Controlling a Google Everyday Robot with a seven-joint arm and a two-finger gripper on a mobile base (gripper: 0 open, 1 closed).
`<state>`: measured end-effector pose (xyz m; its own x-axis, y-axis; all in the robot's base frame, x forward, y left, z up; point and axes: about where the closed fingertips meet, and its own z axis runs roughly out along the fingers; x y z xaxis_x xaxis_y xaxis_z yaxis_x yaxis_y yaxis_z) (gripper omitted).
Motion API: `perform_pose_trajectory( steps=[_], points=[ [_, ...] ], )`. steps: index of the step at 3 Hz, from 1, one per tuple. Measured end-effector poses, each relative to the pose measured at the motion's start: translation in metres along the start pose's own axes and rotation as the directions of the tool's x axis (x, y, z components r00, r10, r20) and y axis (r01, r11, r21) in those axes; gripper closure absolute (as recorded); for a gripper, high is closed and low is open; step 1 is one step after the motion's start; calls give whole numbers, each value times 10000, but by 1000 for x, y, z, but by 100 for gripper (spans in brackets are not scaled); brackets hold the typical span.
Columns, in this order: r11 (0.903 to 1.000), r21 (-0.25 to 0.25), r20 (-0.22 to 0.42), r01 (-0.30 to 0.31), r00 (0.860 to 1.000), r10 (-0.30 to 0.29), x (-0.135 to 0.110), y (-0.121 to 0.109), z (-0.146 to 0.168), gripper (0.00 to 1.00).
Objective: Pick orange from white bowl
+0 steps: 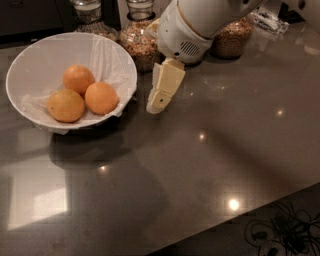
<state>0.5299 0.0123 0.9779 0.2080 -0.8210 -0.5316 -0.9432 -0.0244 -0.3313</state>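
The white bowl [30,65] stands at the far left of the dark counter, lined with crumpled white paper. Three oranges lie in it: a deep-orange one [101,98] nearest the right rim, another [78,78] behind it, and a paler, yellower one [66,105] at the front left. My gripper [157,102] hangs from the white arm, pointing down and left. It is just outside the bowl's right rim, well above the counter, and holds nothing that I can see.
Glass jars of grains stand at the back: one [89,15] behind the bowl, one [141,37] behind the gripper, one [232,39] to the right. A plastic packet [270,20] lies far right. Cables [280,232] lie beyond the counter's front edge.
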Motion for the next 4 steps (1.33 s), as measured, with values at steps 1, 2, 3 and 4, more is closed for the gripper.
perform_pose_trajectory(
  steps=[1,2,3,4],
  points=[
    [10000,-31,362,-68,9993,69,-4,1,9,0],
    [9997,-122,507,188,9985,-181,-18,-6,35,0],
    [9991,-272,690,339,9971,-320,-30,-14,56,0],
    [9981,-498,870,359,9957,-314,-41,-17,72,0]
  ],
)
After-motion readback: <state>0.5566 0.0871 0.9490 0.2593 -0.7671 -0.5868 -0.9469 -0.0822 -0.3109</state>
